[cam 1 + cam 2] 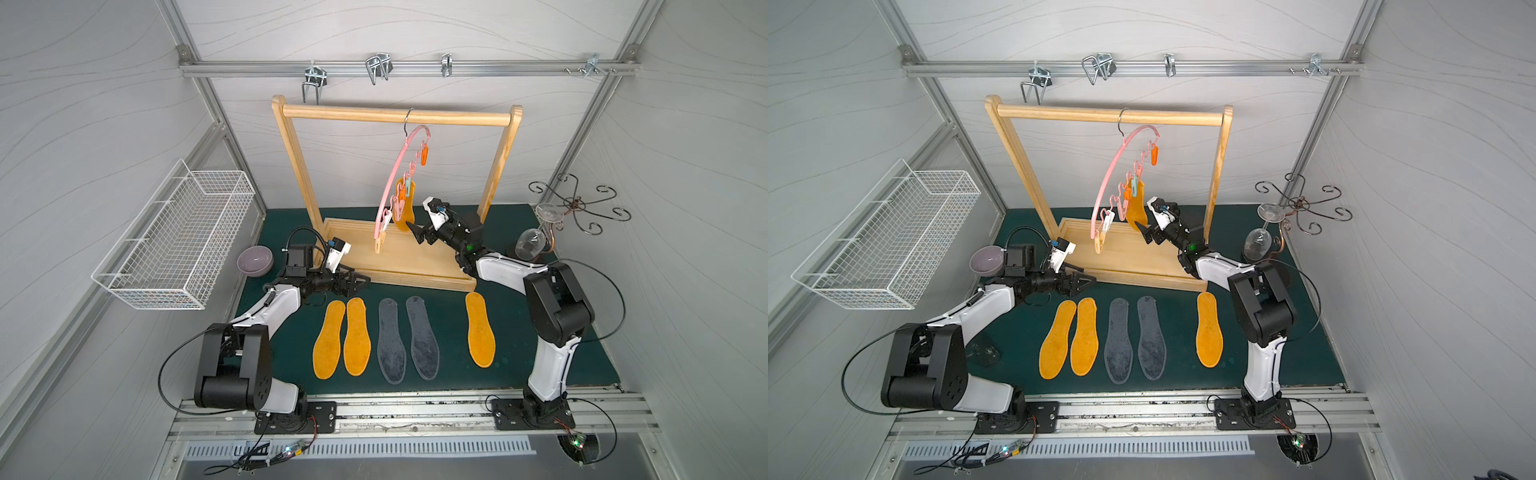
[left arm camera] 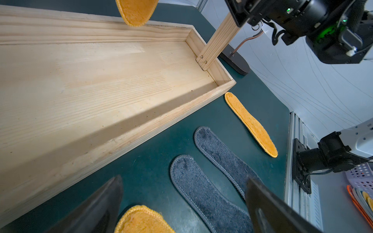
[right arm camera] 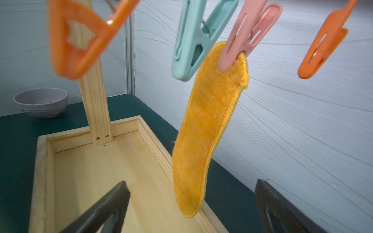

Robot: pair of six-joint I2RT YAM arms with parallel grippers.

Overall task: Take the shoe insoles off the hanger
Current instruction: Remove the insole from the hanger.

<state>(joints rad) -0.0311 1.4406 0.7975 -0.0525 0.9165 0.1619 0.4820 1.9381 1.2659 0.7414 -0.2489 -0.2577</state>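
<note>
1. Last step in hand: one orange insole [image 3: 207, 129] is left on the hanger [image 1: 390, 178], pinched by a pink clip [image 3: 242, 40], hung under the wooden rack [image 1: 353, 113] bar;
2. five insoles [image 1: 390, 340] are laid on the mat [image 1: 451, 332] before the rack;
3. right gripper [image 1: 415, 232] is spread, empty, beside the hung insole; left gripper [image 1: 360, 282] is spread, empty, at the rack's base;
4. next: insole's lower end is to be clamped and pulled down free.

White-shelled arms [image 1: 274, 305], black joints [image 1: 232, 365], looping black cables [image 1: 159, 374]
</note>
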